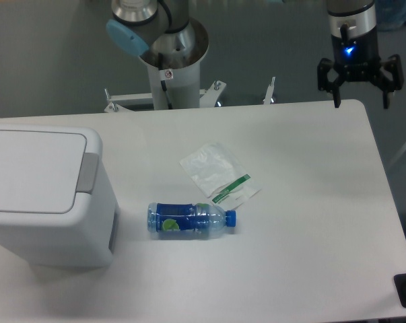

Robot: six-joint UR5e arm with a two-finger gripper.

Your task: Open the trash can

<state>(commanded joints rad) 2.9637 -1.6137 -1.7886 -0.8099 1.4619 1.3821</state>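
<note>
White trash can (44,195) shut (no legible writing); gripper (359,101) spread.

A white surface (303,202) with rounded corners fills most of the view, evenly lit, with soft shadows. Beyond its far edge lies a dull grey floor (48,60). A white metal frame (132,99) with bolts stands just behind the far edge.

Even, cool overhead light, soft shadows beside the trash can (48,195), mild glare on the table (310,202), slightly soft focus.
</note>
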